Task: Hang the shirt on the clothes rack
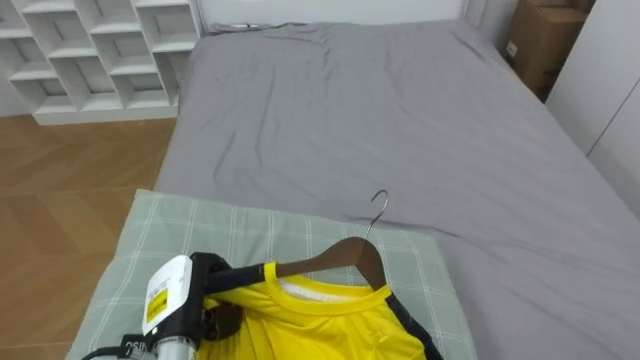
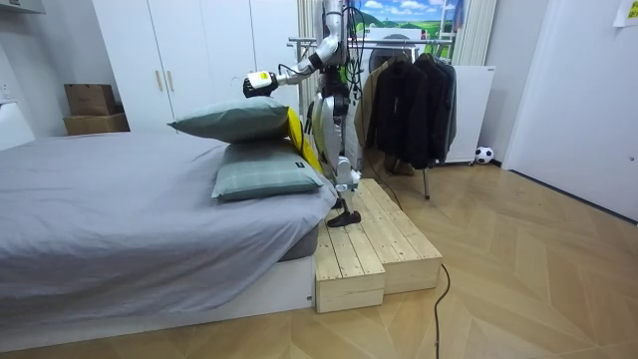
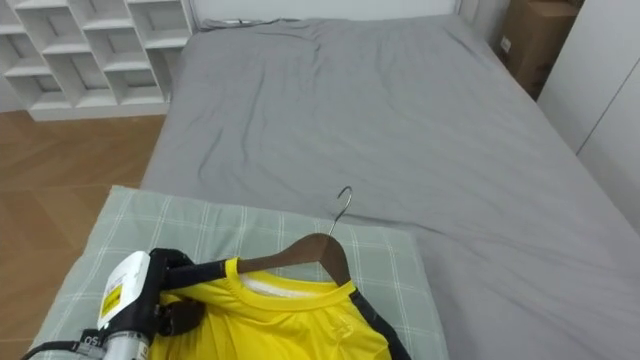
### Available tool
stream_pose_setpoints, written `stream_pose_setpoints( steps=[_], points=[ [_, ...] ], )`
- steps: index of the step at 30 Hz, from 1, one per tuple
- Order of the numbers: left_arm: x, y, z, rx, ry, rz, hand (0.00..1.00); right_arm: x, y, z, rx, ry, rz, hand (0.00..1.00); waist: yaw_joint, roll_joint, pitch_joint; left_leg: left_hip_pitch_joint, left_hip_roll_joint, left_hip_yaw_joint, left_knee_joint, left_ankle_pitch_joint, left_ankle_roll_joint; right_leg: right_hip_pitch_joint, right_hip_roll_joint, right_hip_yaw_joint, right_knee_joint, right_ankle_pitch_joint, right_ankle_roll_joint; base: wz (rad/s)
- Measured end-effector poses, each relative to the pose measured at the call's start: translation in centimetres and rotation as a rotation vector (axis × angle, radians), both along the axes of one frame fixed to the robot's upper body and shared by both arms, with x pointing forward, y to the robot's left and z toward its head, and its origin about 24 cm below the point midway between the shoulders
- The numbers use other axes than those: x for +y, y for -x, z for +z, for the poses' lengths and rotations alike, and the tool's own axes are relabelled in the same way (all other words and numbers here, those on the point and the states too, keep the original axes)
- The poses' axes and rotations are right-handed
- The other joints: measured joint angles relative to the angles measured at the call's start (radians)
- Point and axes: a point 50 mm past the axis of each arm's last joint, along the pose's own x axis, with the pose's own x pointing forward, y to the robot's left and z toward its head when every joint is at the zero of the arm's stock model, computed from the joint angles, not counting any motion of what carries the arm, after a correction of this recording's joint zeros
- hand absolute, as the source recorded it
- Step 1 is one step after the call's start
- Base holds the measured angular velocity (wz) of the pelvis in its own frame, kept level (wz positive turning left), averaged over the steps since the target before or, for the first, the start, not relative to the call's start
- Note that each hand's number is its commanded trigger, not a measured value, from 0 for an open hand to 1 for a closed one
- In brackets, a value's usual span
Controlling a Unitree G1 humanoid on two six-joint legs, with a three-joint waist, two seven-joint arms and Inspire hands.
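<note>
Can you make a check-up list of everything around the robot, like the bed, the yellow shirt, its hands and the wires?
Surface: bed with a wrinkled grey sheet; green checked pillow at the near end.
Job's things: yellow shirt already on a wooden hanger, its metal hook free.
Clutter: nothing seen.
Hands: left hand curled round the hanger's end.
Cables: what looks like a thin dark cord at the bed's far edge.
Surroundings: white shelf, wood floor, cardboard box; clothes rack with dark coats behind the robot, which stands on a wooden step.
</note>
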Motion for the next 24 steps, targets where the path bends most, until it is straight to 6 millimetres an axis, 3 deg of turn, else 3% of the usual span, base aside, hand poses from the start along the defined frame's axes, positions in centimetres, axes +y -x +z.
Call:
stream_pose_setpoints(
  steps=[24],
  points=[
    [-0.2, -0.2, 0.6, -0.027, 0.006, -0.007, 1.00, -0.2, 2.0, -0.2, 0.042, 0.006, -0.054, 0.00, 0.001, -0.008, -0.0036, 0.041, -0.001, 0.004, -0.003, -0.003, -0.005, 0.026, 0.003, 0.028, 0.009, -0.002, 0.001, -0.02]
  ],
)
